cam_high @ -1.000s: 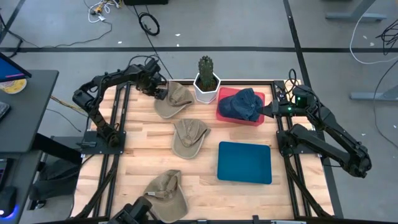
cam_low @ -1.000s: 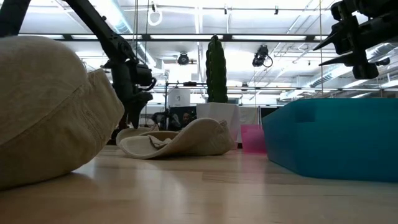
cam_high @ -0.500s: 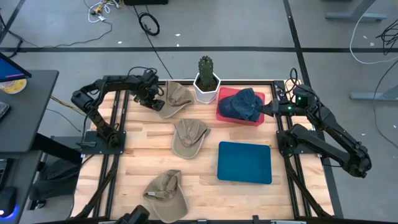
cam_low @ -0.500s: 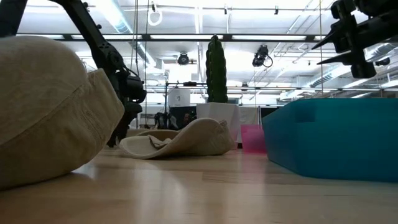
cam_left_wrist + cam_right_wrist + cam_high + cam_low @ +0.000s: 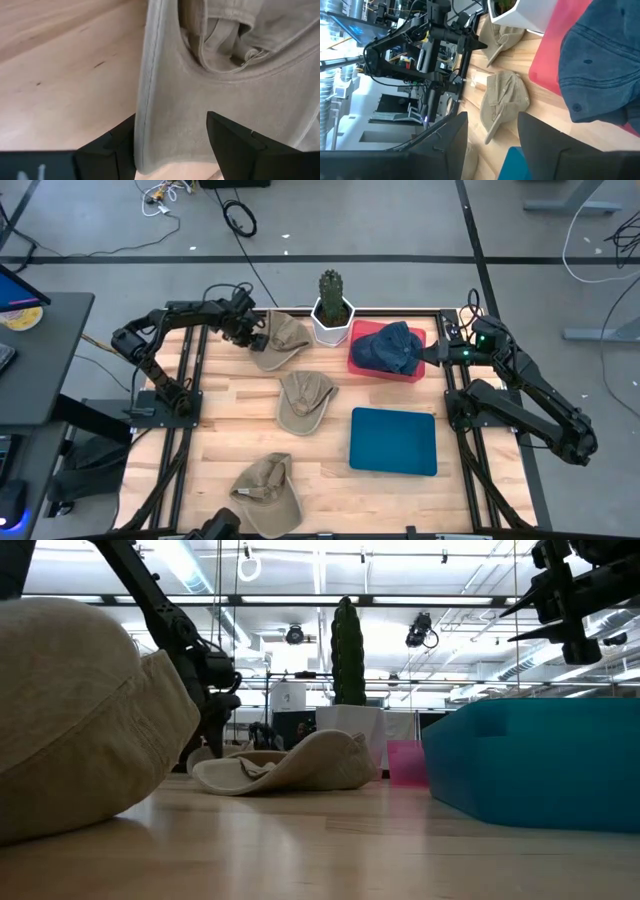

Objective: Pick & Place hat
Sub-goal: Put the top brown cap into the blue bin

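Three tan hats lie on the wooden table: one at the far left (image 5: 280, 340), one in the middle (image 5: 303, 400), one at the near edge (image 5: 266, 490). A blue hat (image 5: 393, 346) rests on a pink tray (image 5: 362, 366). My left gripper (image 5: 251, 331) is open, low over the far-left tan hat. In the left wrist view its fingers (image 5: 112, 147) stand on either side of that hat's brim (image 5: 170, 95). My right gripper (image 5: 427, 356) is open and hangs just right of the blue hat (image 5: 605, 65).
A cactus in a white pot (image 5: 332, 312) stands at the far edge between the far-left hat and the pink tray. A teal box (image 5: 393, 441) sits near the right side. Bare wood shows on the table's left (image 5: 225, 410).
My left gripper came down a little by the far-left tan hat's brim. The hat stays where it was.
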